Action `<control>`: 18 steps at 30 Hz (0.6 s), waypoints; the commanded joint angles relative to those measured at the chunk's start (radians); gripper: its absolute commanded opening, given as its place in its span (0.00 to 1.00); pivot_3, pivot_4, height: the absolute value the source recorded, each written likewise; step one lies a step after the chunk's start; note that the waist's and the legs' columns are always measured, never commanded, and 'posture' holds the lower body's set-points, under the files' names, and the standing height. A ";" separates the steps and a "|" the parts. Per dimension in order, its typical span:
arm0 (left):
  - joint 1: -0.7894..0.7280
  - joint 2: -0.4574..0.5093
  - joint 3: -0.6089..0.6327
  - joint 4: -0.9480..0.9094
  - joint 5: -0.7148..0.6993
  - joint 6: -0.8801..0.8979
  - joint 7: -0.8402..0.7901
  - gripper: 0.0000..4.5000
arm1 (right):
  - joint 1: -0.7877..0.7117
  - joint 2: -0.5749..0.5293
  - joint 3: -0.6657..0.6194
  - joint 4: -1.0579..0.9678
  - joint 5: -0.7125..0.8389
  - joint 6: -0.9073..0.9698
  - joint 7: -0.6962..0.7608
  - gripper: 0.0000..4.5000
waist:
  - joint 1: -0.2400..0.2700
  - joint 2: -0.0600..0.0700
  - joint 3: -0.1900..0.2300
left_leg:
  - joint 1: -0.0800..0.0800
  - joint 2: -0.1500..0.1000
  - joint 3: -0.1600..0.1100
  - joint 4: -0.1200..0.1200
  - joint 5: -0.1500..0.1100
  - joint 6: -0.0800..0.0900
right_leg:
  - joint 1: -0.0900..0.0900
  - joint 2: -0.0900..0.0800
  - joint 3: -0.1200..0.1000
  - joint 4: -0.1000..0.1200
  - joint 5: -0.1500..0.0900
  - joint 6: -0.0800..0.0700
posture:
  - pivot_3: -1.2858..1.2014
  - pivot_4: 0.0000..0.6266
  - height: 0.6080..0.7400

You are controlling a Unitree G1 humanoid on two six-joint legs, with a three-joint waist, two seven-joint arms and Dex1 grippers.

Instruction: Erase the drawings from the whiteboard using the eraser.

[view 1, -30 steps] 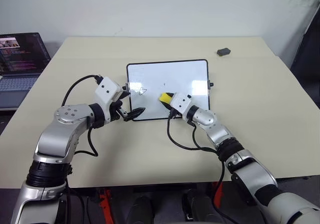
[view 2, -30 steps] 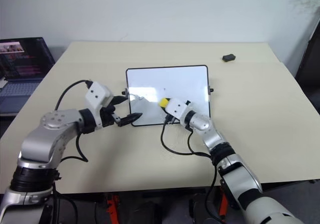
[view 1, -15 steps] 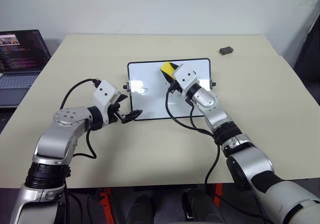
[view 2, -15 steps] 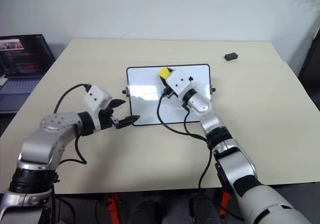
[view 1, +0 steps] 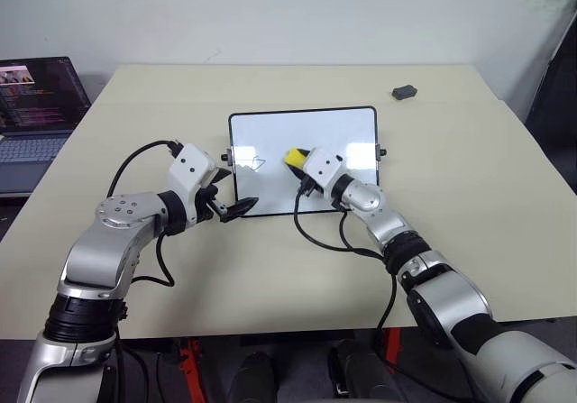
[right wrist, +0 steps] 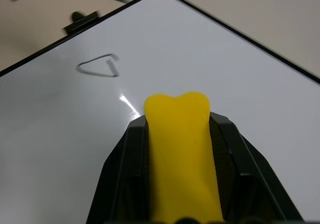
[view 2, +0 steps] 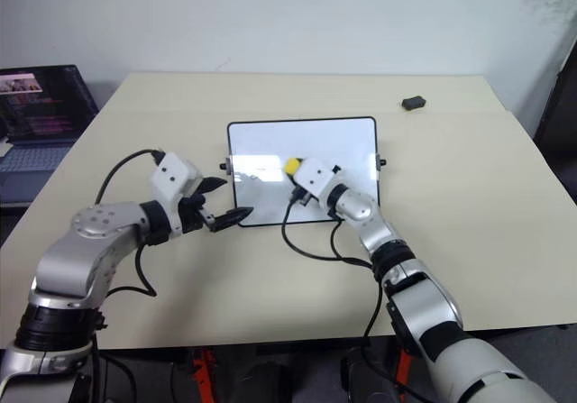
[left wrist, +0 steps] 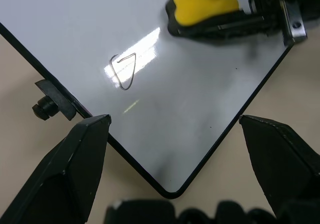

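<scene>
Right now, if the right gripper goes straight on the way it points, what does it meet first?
Probably the whiteboard itself. The right gripper, shut on the eraser, points down and across the whiteboard toward its far left corner; only bare white surface lies between. Whether the eraser already touches the board is unclear.

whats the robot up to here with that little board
It is wiping a whiteboard on a table. The right gripper is shut on a yellow eraser over the middle of the board. One loop-like drawing remains to the eraser's left. The left gripper, jaws open, sits at the board's near left corner. A small dark object lies at the table's far right.
</scene>
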 commanded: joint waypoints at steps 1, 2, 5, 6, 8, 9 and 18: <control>-0.014 0.008 0.025 -0.027 -0.006 0.000 0.001 1.00 | 0.037 -0.005 0.017 -0.023 -0.014 0.044 0.032 0.27 | 0.000 0.000 0.000 | 0.000 0.000 0.000 0.000 0.000 0.000 | 0.000 0.000 0.000 0.000 0.000 0.000 | 0.52 0.24 1.00; -0.015 0.007 0.024 -0.026 -0.006 0.000 0.001 1.00 | 0.038 -0.005 0.012 -0.034 -0.011 0.044 0.029 0.27 | 0.000 0.000 0.000 | 0.000 0.000 0.000 0.000 0.000 0.000 | 0.000 0.000 0.000 0.000 0.000 0.000 | 0.52 0.24 1.00; -0.016 0.002 0.025 -0.026 -0.007 0.001 0.006 1.00 | 0.060 -0.009 -0.043 -0.179 0.072 0.042 0.056 0.27 | 0.001 0.000 0.000 | 0.000 0.000 0.000 0.000 0.000 0.000 | 0.000 0.000 0.000 0.000 0.000 0.000 | 0.52 0.24 1.00; -0.015 0.001 0.026 -0.026 -0.008 0.001 0.008 1.00 | 0.077 -0.013 -0.059 -0.246 0.104 0.052 0.076 0.27 | 0.002 0.000 0.000 | -0.001 0.000 -0.001 0.000 0.000 0.000 | 0.000 0.000 0.000 0.000 0.000 0.000 | 0.52 0.24 1.00; -0.012 0.000 0.029 -0.027 -0.009 0.001 0.010 1.00 | 0.118 -0.024 -0.080 -0.369 0.153 0.091 0.108 0.27 | 0.003 0.000 0.000 | -0.004 0.000 -0.001 0.000 0.000 0.000 | -0.002 0.000 -0.001 -0.001 0.000 0.000 | 0.52 0.24 1.00; -0.009 0.000 0.030 -0.029 -0.010 0.000 0.011 1.00 | 0.136 -0.033 -0.090 -0.418 0.161 0.106 0.105 0.27 | 0.004 0.000 0.000 | -0.006 0.000 -0.002 0.000 0.000 0.000 | -0.004 0.000 -0.001 0.000 0.000 0.000 | 0.52 0.24 1.00; -0.007 -0.010 0.023 -0.023 -0.007 -0.009 0.010 1.00 | 0.074 -0.059 -0.104 -0.373 0.085 0.190 -0.039 0.27 | 0.003 0.000 0.000 | -0.009 0.000 -0.001 0.000 0.000 0.000 | -0.007 -0.001 -0.001 -0.001 0.000 0.000 | 0.52 0.24 1.00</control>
